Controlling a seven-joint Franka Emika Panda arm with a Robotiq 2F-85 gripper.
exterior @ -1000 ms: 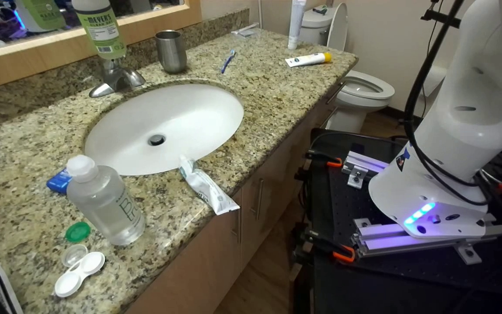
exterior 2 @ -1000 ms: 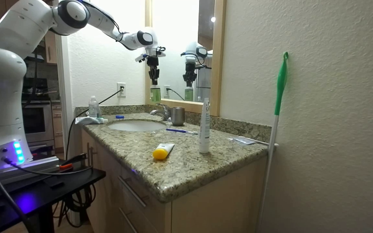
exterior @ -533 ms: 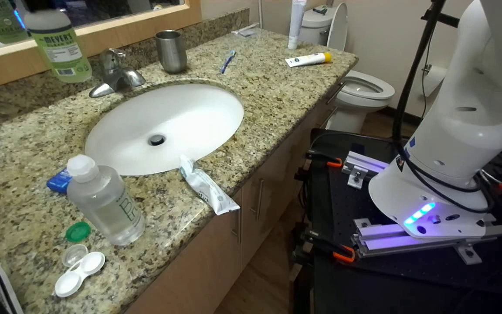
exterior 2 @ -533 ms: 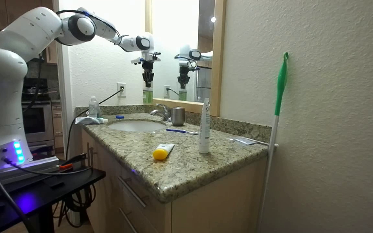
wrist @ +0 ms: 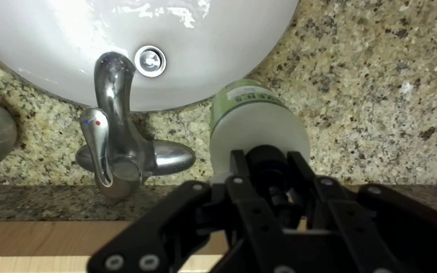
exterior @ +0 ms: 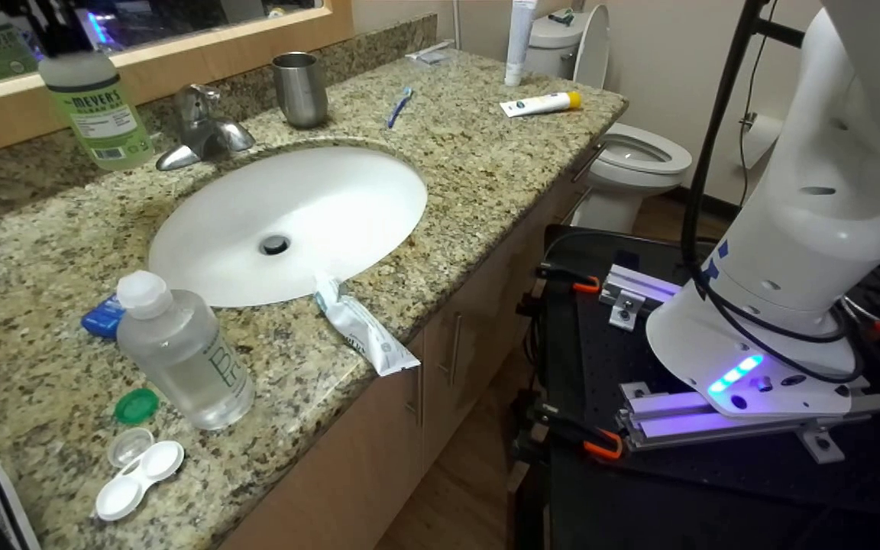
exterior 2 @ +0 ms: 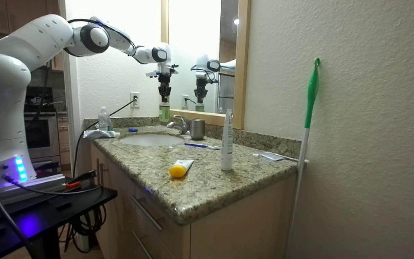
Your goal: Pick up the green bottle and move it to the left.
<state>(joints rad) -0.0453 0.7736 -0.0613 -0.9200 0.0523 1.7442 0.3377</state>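
Gripper (wrist: pixel 267 161) closed narrowly around top of green bottle (exterior: pixel 96 114), hanging upright above counter (exterior: pixel 478 153), left of faucet (exterior: pixel 202 131), at far side of sink (exterior: pixel 363 221).

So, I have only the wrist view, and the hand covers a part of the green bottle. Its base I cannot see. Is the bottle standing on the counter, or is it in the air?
Observer: It is in the air. In an exterior view, the green bottle hangs from the hand, its base showing against the stone strip at the wall, above the counter.
Operator: Thank you. Is there also another bottle, which my picture does not show?
Observer: Yes. In both exterior views a clear bottle stands on the counter, near the sink.
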